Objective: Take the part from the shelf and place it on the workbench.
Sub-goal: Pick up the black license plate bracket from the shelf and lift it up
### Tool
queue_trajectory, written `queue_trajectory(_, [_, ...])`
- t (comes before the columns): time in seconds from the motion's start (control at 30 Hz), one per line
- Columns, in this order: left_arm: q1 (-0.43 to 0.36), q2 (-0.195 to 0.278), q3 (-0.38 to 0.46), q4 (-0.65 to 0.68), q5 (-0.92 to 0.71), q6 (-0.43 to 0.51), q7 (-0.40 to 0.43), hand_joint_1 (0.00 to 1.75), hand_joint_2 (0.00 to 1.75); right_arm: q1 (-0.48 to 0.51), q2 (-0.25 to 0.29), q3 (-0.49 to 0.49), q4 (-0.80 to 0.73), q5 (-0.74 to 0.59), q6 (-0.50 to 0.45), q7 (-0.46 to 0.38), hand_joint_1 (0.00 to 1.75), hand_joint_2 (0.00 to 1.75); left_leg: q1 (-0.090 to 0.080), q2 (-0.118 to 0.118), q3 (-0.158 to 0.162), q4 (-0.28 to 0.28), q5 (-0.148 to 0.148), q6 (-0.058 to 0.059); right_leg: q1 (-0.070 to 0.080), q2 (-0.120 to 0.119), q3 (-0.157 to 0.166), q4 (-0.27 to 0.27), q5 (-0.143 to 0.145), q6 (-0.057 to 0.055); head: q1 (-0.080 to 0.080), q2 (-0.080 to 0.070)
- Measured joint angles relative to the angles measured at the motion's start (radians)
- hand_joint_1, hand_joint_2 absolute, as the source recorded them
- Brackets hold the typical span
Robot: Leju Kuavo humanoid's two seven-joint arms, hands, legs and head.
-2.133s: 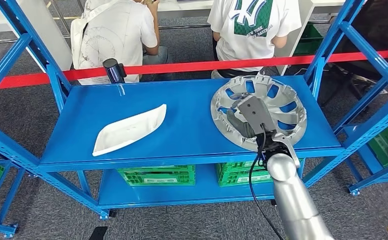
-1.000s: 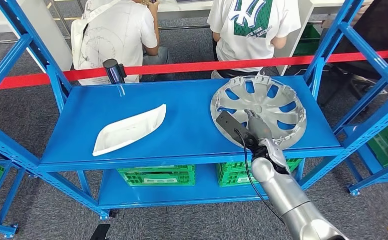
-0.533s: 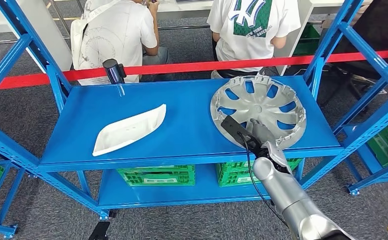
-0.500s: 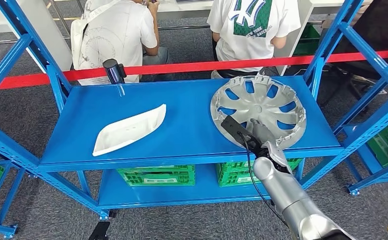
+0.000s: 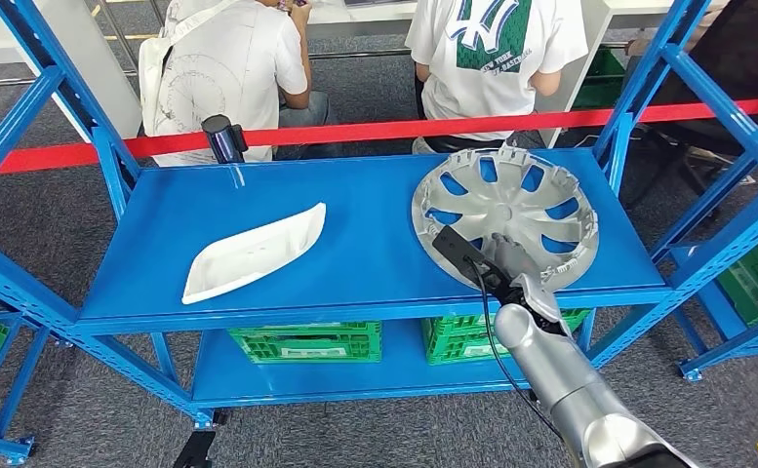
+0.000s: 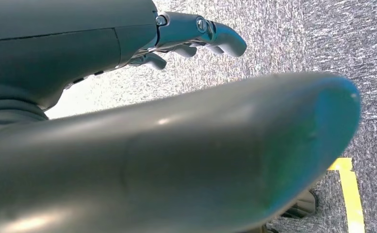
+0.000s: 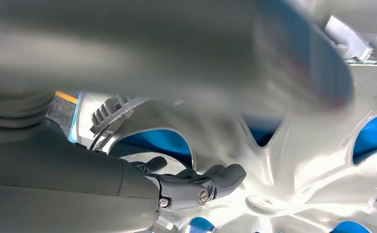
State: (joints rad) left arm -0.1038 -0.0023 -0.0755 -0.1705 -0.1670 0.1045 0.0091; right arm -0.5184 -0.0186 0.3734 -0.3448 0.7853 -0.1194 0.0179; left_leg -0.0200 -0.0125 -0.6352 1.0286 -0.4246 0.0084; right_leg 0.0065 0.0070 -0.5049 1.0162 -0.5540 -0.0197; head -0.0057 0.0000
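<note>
A silver hubcap lies dished side up at the right end of the blue shelf's top board. My right hand reaches over its near rim, fingers stretched across the spokes. In the right wrist view the dark fingers hover close to the hubcap's inner face, with the thumb spread well apart from them and nothing gripped between. A white curved part lies on the board's left half. My left hand hangs over grey carpet, fingers loosely extended, holding nothing.
Blue uprights frame the shelf on both sides. A red barrier tape runs behind it, with two seated people beyond. A dark cylinder stands at the back left corner. Green crates sit on the lower board.
Two seconds ago my right hand was raised over the hubcap's near half; it has since turned and lowered onto the near rim. Over the last half second it barely moved.
</note>
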Motion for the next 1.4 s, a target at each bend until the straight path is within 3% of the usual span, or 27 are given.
queue_trajectory(0.8, [0.014, 0.000, 0.002, 0.000, 0.018, 0.016, -0.023, 0.00, 0.00, -0.016, 0.009, -0.013, 0.017, 0.029, 0.024, -0.006, 0.02, 1.75, 0.000, 0.000, 0.000, 0.000, 0.000, 0.000, 0.000, 0.000, 0.000, 0.000, 0.000, 0.000, 0.000, 0.000])
queue_trajectory(0.83, [0.015, 0.000, 0.002, 0.000, 0.018, 0.016, -0.024, 0.00, 0.00, -0.018, 0.010, -0.014, 0.018, 0.026, 0.026, -0.007, 0.29, 1.75, 0.000, 0.000, 0.000, 0.000, 0.000, 0.000, 0.000, 0.000, 0.000, 0.000, 0.000, 0.000, 0.000, 0.000])
queue_trajectory(0.93, [0.018, 0.000, 0.002, 0.000, 0.019, 0.016, -0.028, 0.00, 0.00, -0.022, 0.013, -0.019, 0.020, 0.018, 0.031, -0.010, 1.58, 1.75, 0.000, 0.000, 0.000, 0.000, 0.000, 0.000, 0.000, 0.000, 0.000, 0.000, 0.000, 0.000, 0.000, 0.000])
queue_trajectory(0.97, [0.018, 0.000, 0.002, 0.000, 0.019, 0.016, -0.028, 0.00, 0.00, -0.022, 0.013, -0.020, 0.020, 0.016, 0.032, -0.011, 1.75, 1.75, 0.000, 0.000, 0.000, 0.000, 0.000, 0.000, 0.000, 0.000, 0.000, 0.000, 0.000, 0.000, 0.000, 0.000])
queue_trajectory(1.4, [0.019, 0.000, 0.002, 0.000, 0.018, 0.015, -0.029, 0.00, 0.00, -0.023, 0.015, -0.030, 0.021, 0.012, 0.018, -0.022, 1.75, 1.75, 0.000, -0.001, 0.000, 0.000, 0.000, 0.000, 0.000, 0.000, 0.000, 0.000, 0.000, 0.000, 0.000, 0.000])
